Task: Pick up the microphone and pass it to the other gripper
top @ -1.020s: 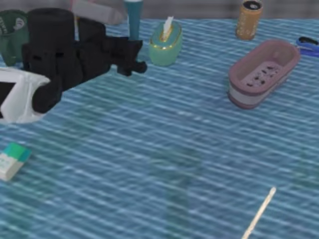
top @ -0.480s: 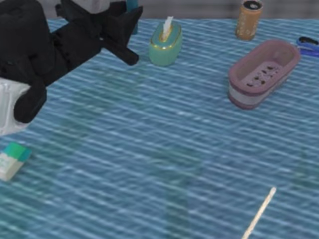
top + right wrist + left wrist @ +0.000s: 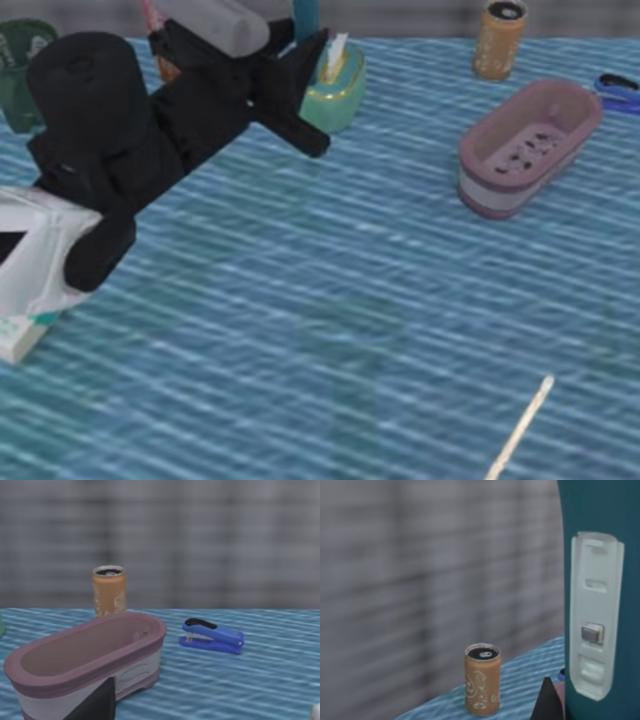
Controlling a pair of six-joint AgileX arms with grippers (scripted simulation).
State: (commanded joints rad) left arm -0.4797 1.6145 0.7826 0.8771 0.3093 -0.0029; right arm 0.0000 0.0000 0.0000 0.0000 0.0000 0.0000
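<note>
The left tool (image 3: 300, 95) is closed around the microphone (image 3: 592, 580), which stands upright above the bench's (image 3: 330, 300) far left. The right tool is out of sight, so the handover lies rightward.

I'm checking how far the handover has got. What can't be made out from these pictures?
- Microphone: left wrist view shows only handle and switch strip; its head is cut off by the edge.
- Left gripper: its hold on the handle is hidden by the arm in the top view.
- Right gripper: absent from the top view; only a dark tip in its wrist view.
</note>
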